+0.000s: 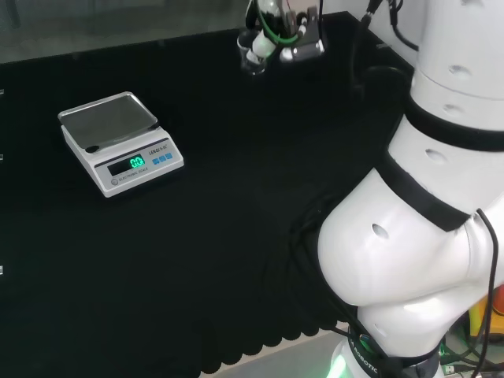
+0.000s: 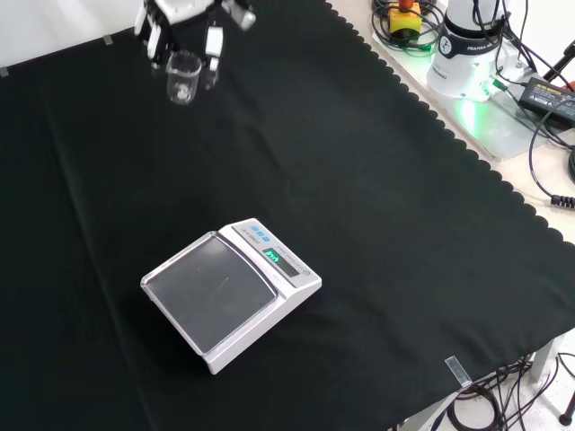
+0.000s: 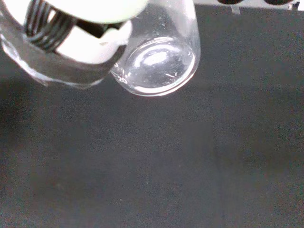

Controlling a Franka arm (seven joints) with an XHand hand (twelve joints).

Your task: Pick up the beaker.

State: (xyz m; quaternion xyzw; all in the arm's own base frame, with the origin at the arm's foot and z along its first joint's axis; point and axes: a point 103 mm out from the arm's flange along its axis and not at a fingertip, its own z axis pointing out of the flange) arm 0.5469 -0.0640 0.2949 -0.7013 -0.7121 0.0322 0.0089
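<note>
The beaker (image 2: 182, 76), a single clear glass one, sat between my fingers (image 2: 213, 43) at the far top left of the front view, its base looking lifted off the black cloth (image 2: 359, 197), though I could not tell that for sure. My hand (image 2: 184, 22) was curled round its upper wall, gripping it from above. In the head view the same beaker (image 1: 253, 57) showed at the far edge of the bench under my hand (image 1: 272, 35), left of my white arm links (image 1: 425, 213). The wrist view looked along the beaker (image 3: 159, 59) to its round base, with one white and black finger (image 3: 76, 45) pressed against its side and dark cloth beyond. One white digital scale (image 2: 229, 292) with a grey weighing pan stood well apart from the beaker, near the middle of the cloth; its green display (image 1: 135, 164) was lit, three blue buttons (image 1: 162, 157) sat beside it, and the small print on its front was too fine to read.
</note>
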